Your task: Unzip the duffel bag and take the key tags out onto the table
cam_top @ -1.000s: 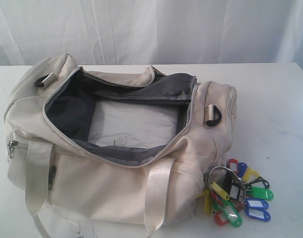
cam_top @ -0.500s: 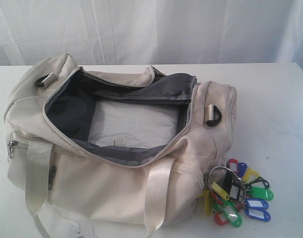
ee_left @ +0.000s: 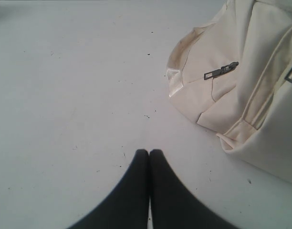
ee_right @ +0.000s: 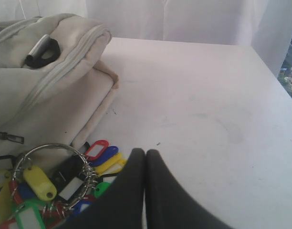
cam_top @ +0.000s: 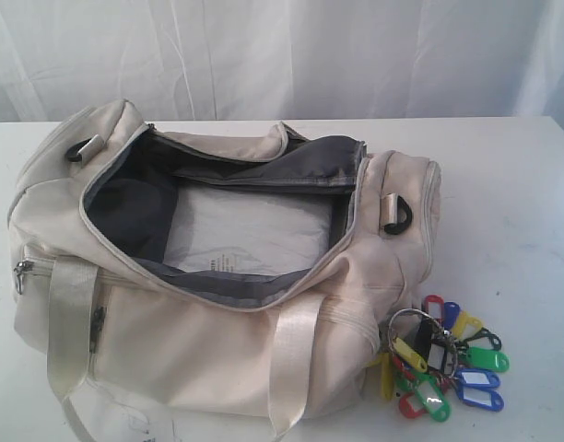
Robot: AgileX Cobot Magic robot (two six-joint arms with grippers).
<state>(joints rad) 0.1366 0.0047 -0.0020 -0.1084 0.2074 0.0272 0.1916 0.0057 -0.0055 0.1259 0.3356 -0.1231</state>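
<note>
Matt cream cloth duffel bag [cam_top: 217,341], glossy plastic key tags [cam_top: 443,364] (metal ring), smooth white table [cam_top: 503,203].

duffel bag [cam_top: 217,350]: cream-white fabric, plain.
lining [cam_top: 125,212]: dark grey.
zipper trim [ee_right: 55,78]: pale grey band against the cream.
handles [cam_top: 291,354]: cream webbing with a slight sheen.
D-ring [cam_top: 397,217]: black.
zipper pull [ee_left: 221,70]: dark grey metal.
sheet [cam_top: 250,230] inside the bag: white, with faint dark marks at one edge.
key tags [cam_top: 445,366]: red, blue, green, yellow and black, with white label windows.
ring [cam_top: 409,318]: silver.
bench [cam_top: 512,203]: plain white with small dark specks.
left hand [ee_left: 149,153]: matt black.
right hand [ee_right: 145,152]: matt black.
curtain [cam_top: 310,55]: white.
</note>
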